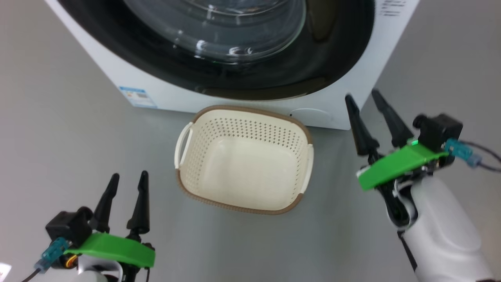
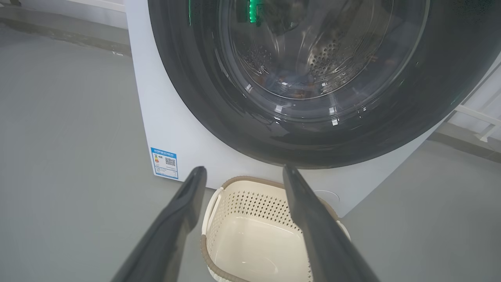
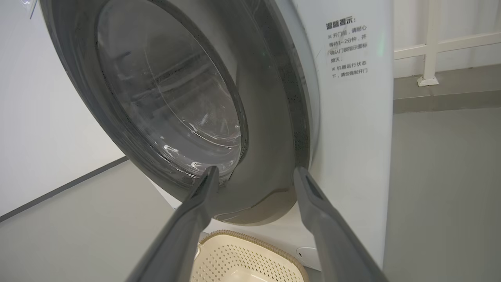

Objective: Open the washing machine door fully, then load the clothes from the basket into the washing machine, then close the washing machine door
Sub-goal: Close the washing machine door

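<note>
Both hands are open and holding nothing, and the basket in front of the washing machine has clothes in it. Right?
No: the basket is empty; the head view shows its bare bottom. The rest stands: the left hand and right hand are open and holding nothing, and the basket is in front of the washing machine.

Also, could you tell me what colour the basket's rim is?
Brown, woven-look, on a cream basket; clearest in the head view.

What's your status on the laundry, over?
Left end effector open, empty; right end effector open, empty. Basket empty. Door looks shut. Nothing in the way.
</note>
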Tool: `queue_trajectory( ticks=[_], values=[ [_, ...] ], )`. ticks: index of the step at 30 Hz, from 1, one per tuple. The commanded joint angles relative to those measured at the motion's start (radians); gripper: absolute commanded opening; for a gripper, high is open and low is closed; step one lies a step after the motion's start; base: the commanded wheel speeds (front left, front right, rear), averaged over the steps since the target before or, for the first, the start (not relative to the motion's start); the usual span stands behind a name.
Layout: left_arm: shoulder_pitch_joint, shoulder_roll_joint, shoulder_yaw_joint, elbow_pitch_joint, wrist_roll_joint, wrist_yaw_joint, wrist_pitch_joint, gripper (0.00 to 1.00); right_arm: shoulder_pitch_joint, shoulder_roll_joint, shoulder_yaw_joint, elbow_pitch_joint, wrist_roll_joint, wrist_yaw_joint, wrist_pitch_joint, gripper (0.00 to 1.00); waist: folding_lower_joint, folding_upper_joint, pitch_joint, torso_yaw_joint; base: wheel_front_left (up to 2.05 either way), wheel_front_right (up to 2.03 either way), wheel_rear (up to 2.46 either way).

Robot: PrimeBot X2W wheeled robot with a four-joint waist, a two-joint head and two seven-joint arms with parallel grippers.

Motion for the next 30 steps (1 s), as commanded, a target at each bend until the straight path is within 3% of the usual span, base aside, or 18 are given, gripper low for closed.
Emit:
queue_trajectory(
  ticks=[1, 17, 30],
  values=[
    [0.01, 0.038, 0.041, -0.02, 0.006, -0.002, -0.006, 1.0, 0.049, 0.017, 0.021, -0.031, 0.018, -0.002, -0.005, 1.0, 0.0, 0.0, -0.048, -0.054, 0.0, 0.0, 0.0],
    [0.076, 0.072, 0.102, -0.001, 0.025, -0.002, -0.006, 1.0, 0.256, -0.024, -0.016, -0.06, 0.04, -0.002, -0.005, 1.0, 0.0, 0.0, -0.121, -0.201, 0.0, 0.0, 0.0],
    [0.102, 0.081, 0.143, -0.005, 0.04, -0.002, -0.006, 1.0, 0.332, -0.035, -0.068, -0.102, 0.033, -0.002, -0.005, 1.0, 0.0, 0.0, -0.145, -0.252, 0.0, 0.0, 0.0]
  ],
)
